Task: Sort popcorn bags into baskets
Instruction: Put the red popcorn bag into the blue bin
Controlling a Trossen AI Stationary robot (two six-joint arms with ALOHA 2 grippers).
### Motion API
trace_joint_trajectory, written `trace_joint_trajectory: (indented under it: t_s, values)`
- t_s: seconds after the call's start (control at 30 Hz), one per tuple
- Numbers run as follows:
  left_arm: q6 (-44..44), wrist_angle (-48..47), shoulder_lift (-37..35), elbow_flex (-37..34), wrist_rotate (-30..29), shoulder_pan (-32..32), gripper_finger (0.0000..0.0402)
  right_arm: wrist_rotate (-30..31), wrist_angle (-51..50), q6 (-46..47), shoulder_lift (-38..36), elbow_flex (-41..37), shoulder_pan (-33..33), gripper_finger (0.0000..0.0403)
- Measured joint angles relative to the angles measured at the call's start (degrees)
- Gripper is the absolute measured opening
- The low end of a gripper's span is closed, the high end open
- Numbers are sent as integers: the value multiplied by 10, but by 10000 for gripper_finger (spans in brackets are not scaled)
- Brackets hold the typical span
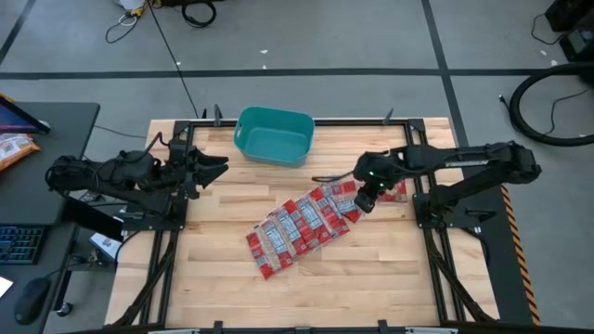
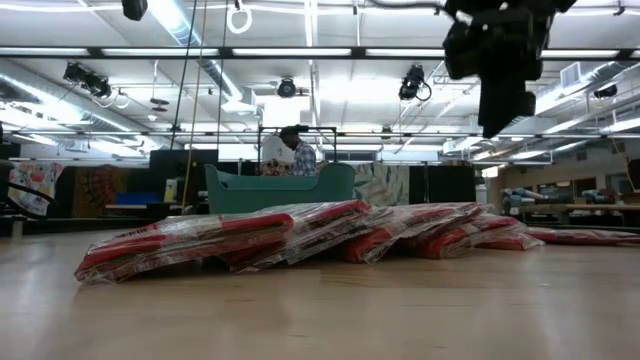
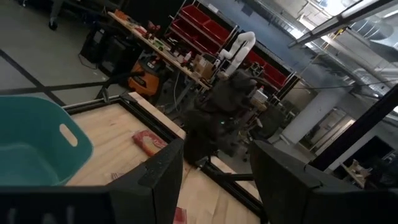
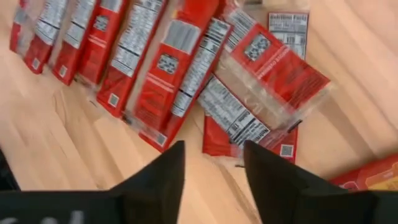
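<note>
Several red popcorn bags (image 1: pixel 302 223) with white-grey label panels lie overlapped in a slanting row on the table, also seen as bags (image 4: pixel 161 68) and bags (image 2: pixel 300 235). One more bag (image 1: pixel 396 191) lies apart, toward the right. The teal tub (image 1: pixel 274 135) stands near the far edge; it appears too as the tub (image 3: pixel 31 149) and the tub (image 2: pixel 280 185). My right gripper (image 4: pixel 213 168) is open and hovers above the right end of the row, touching nothing; in the low view the right gripper (image 2: pixel 505 110) hangs well clear. My left gripper (image 3: pixel 214 180) is open and waits at the table's left (image 1: pixel 215 167).
A black frame (image 1: pixel 176 223) runs along the table's left and right sides. Bare wood (image 1: pixel 371 269) lies near the front edge. A desk with a keyboard (image 1: pixel 19 246) stands left of the table. A person (image 2: pixel 298 155) is in the room behind the tub.
</note>
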Motion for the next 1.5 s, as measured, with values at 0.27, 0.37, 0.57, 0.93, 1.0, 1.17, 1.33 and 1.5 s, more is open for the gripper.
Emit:
trace_joint_trajectory:
  t_s: [0.27, 0.37, 0.57, 0.93, 1.0, 1.17, 1.33, 1.5]
  values:
    - [-16, 0, 0, 0, 0, 0, 192, -78, 7, -84, 48, 0, -123, 237]
    - [-16, 0, 0, 0, 0, 0, 192, -95, 16, -110, 71, 0, -164, 237]
    - [-30, 0, 0, 0, 0, 0, 192, -141, 26, -145, 127, -1, -228, 234]
    - [-31, -3, 0, 0, 0, 0, 192, -207, 38, -214, 216, -1, -284, 236]
    - [-31, -3, 0, 0, 0, 0, 192, -211, 38, -222, 226, -1, -291, 236]
    - [-34, -7, 0, 0, 0, 0, 192, -242, 47, -242, 250, -2, -308, 236]
    - [-34, -7, 0, 0, 0, 0, 192, -281, 77, -246, 274, -22, -311, 236]
    - [-35, -8, 0, 0, 0, 0, 192, -314, 96, -243, 286, -32, -302, 234]
